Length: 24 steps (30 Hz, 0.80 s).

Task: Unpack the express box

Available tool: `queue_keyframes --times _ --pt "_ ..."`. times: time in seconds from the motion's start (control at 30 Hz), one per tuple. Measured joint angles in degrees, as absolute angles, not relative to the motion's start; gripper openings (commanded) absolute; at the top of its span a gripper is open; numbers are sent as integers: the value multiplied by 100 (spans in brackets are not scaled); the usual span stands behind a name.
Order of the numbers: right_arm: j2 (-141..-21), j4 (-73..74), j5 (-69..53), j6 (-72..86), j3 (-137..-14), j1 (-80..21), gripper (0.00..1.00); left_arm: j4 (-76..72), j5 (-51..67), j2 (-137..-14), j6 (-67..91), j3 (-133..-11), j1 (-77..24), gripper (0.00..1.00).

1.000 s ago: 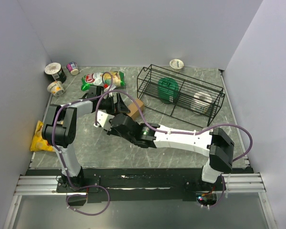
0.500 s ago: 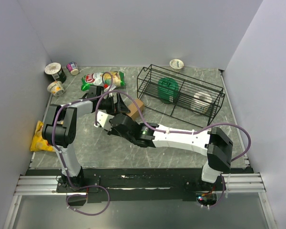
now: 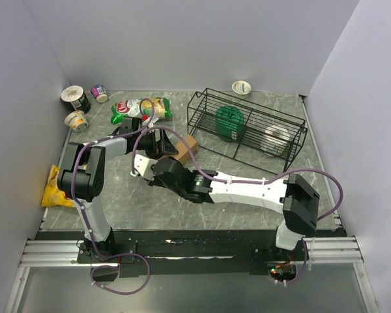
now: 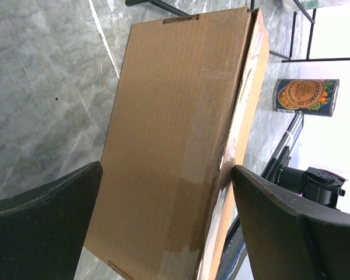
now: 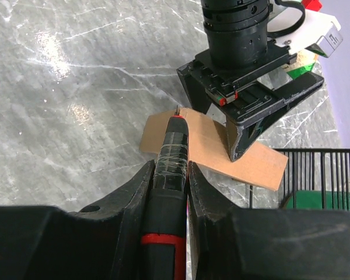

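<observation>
From above: find the box flat on the worktop, about midway between the left and right edges and nearer the far edge, just beside the basket. Note the left tool down on it, and the right tool reaching across from the near right corner, close under the left arm. Risks a knock or a snagged cable with any wide swing in such crowding

Left wrist: shows the box filling the gap between the two fingers, seemingly touching both long edges. Judged still open around the box, not clamped on it. Shows clear tape across the brown face and a can beyond. With no firm hold, could lose the box under a sideways push and send it toward the basket or the can

Right wrist: shows the right tool closed on a cutter, tip at an edge of the box and close to the left tool's finger. Hard to tell whether touching the card or just above it. Off the tape line, could skate over bare card and strike that finger. Pressed too deep, could gouge the contents or drag the whole box. Pressed too lightly, could leave the tape uncut and the flaps shut
</observation>
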State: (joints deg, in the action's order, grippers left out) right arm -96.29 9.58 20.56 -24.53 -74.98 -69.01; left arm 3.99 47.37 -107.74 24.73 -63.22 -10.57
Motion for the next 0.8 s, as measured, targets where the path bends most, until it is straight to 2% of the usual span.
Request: queue_keyframes --times 0.8 --pt "-8971 1260 1852 -2196 -6984 -6864 0 381 4742 -10842 2364 -6401 -1059 91"
